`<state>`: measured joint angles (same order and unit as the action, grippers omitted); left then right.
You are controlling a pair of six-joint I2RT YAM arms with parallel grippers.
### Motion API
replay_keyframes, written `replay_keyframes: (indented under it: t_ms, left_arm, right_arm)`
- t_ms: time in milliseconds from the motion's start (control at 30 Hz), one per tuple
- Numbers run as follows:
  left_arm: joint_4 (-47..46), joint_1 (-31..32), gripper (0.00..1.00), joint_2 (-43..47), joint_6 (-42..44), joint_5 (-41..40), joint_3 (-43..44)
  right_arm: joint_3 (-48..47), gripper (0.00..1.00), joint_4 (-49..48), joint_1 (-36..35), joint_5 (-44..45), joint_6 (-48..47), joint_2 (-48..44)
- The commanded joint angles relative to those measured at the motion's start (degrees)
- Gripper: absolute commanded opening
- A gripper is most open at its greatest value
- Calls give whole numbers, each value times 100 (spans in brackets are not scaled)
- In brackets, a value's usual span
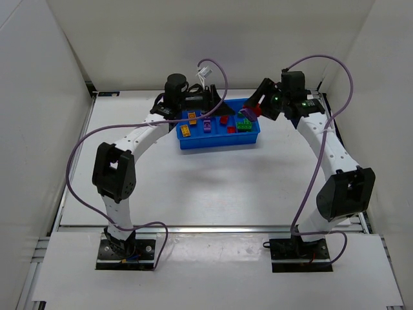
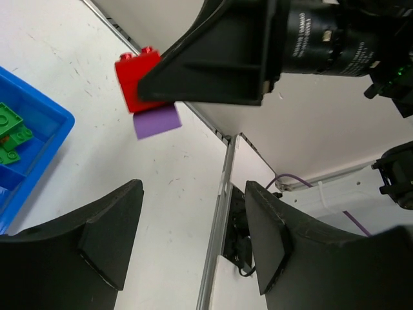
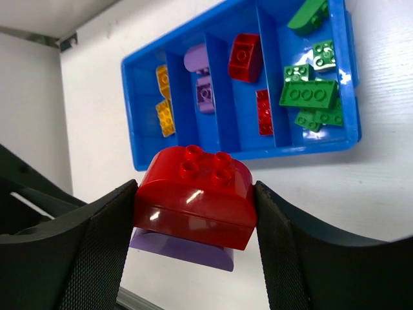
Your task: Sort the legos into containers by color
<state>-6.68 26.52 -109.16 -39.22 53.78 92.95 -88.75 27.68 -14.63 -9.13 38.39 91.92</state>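
Camera overhead — a shallow bright blue plastic tray (image 1: 213, 143) sits at twelve o'clock on the white surface (image 1: 213, 187), with the left pincer (image 1: 210, 103) by its far edge. The right pincer (image 1: 255, 110) hangs above the tray's three o'clock end, clamped on a red-over-purple studded plastic brick (image 1: 251, 113).

Left wrist: the left pincer (image 2: 187, 239) stands parted, nothing between its fingers. The held brick (image 2: 145, 90) shows at eleven o'clock, and green bricks (image 2: 11, 129) lie in the tray corner at nine.

Right wrist: both pads squeeze the brick (image 3: 193, 194) — beyond it, at twelve o'clock, the tray's (image 3: 303, 145) compartments hold yellow-orange bricks (image 3: 164, 97), purple bricks (image 3: 201, 77), red bricks (image 3: 245, 57) and green bricks (image 3: 308, 93), running nine to three.
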Motion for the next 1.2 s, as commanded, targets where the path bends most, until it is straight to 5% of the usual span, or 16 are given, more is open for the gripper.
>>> replay_keyframes:
  t_ms: [0,1167]
  left_arm:
    - [-185,37,75,317,-25,-183,-40]
    - [456,397,79,-131,960,-1308,469]
  right_arm:
    - [-327,0,-325,13,-36,554,28]
    - [-424,0,-158,-198,-450,1083,116]
